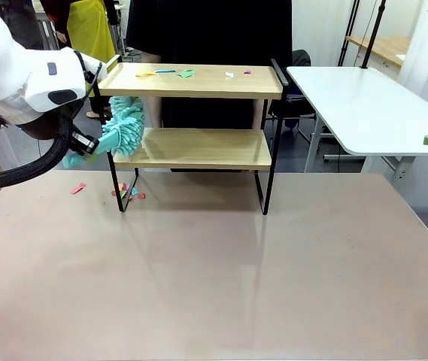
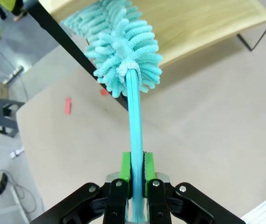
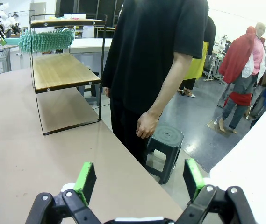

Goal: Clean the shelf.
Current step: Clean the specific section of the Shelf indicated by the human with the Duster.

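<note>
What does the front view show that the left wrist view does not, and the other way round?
Front view adds: coloured paper scraps on the shelf's top board, and a white table. Left wrist view adds: the left gripper shut on the teal duster's handle. Both share: the duster's fluffy head by the lower board and a red scrap on the beige tabletop.

Bright, even light; the shelf reflects faintly in the tabletop; wrist views warp at edges.
</note>
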Action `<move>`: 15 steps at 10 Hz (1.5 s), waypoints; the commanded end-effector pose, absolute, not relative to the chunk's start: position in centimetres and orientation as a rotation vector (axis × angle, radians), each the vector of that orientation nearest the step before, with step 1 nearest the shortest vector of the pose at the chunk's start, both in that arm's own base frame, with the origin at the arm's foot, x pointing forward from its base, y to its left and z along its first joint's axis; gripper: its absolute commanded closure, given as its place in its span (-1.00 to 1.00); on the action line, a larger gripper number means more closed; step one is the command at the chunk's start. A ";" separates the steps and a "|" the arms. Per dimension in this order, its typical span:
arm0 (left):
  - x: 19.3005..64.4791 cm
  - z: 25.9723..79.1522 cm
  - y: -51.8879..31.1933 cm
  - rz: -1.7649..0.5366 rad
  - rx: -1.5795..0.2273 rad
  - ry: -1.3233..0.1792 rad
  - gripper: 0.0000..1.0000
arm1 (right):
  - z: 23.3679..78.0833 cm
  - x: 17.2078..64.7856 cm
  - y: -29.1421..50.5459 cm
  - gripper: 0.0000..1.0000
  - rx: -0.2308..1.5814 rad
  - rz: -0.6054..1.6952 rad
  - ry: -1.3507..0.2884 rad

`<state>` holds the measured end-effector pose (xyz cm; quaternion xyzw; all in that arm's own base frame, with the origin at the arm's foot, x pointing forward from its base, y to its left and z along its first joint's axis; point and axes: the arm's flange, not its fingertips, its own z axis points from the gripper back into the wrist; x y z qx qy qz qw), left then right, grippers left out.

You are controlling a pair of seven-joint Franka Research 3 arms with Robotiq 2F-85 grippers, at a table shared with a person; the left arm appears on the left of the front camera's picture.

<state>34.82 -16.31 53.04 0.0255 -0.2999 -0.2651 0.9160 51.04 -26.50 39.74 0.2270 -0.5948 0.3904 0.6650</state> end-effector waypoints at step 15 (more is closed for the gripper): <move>34.0 55.4 -13.5 -0.886 0.106 -0.716 0.74 | 40.4 51.0 -26.0 -1.00 0.498 0.875 -1.324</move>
